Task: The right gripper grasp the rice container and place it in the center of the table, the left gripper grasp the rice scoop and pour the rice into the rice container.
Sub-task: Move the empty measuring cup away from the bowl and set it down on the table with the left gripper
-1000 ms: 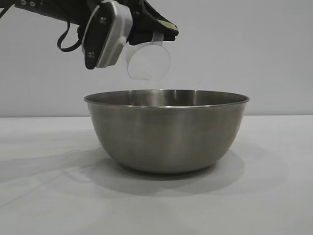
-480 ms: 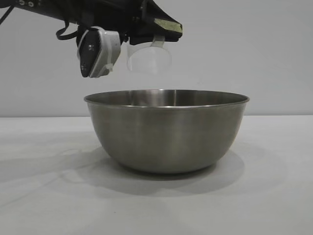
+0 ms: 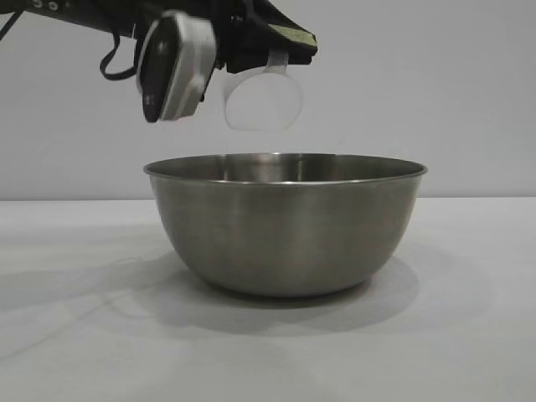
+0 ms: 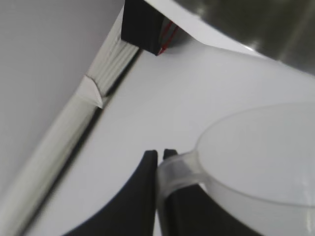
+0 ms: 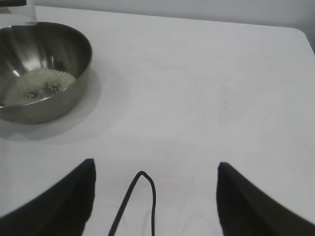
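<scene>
Since the earlier frames, the rice scoop [image 3: 262,100] has been rolled about the wrist axis of the left arm while being kept at much the same height above the rice container [image 3: 285,222]. Half a second earlier its clear wall was seen more side-on; now a rounder outline is presented to the exterior camera, as it was a second ago. The wrist camera housing beside it has swung accordingly.

The left gripper [image 4: 160,158] is clenched on the side handle of the scoop, as shown in the left wrist view, where the two black fingers are pressed against the translucent tab. No grains can be made out inside the scoop, though its interior is not fully visible.

The rice [image 5: 38,84] is seen in the right wrist view as a pale heap on the floor of the container. The container stands upright on the desk [image 3: 469,335], roughly central in the exterior view.

The right gripper [image 5: 155,196] is held released and empty, well apart from the container, low over bare desk.

From this it is judged that the placing step is complete and the pour is largely or wholly done. The rolling is read as a final emptying or a return to upright; which cannot be told.
</scene>
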Motion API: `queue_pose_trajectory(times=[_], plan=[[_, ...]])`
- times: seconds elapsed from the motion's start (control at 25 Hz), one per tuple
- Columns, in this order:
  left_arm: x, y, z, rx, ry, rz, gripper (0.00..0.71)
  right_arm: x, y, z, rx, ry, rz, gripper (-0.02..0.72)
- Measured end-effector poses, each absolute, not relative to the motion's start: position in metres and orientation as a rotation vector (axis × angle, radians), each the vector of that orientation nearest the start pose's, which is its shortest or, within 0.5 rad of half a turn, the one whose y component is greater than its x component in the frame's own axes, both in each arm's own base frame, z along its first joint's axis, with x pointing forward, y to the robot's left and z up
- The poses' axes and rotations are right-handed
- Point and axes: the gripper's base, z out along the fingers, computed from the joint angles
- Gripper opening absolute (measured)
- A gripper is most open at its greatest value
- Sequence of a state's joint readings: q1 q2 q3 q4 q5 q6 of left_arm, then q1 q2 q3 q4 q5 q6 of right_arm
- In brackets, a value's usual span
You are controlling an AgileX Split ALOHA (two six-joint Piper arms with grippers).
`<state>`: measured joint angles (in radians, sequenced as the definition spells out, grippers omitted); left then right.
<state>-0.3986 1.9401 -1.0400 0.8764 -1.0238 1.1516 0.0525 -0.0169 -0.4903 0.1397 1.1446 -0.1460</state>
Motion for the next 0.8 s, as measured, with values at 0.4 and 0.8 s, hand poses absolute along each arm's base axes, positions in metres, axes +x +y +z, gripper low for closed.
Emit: queue_pose_trajectory(times=[0.4,0.8], plan=[[0.359,-0.193,0.228,0.935,0.939,-0.121,0.0,-0.011,0.011,0.269,-0.224,2.103,0.113,0.445],[0.36,-0.159,0.201,0.414,1.313,-0.277,0.0,-0.011,0.011,0.269,-0.224,2.103,0.113,0.445]])
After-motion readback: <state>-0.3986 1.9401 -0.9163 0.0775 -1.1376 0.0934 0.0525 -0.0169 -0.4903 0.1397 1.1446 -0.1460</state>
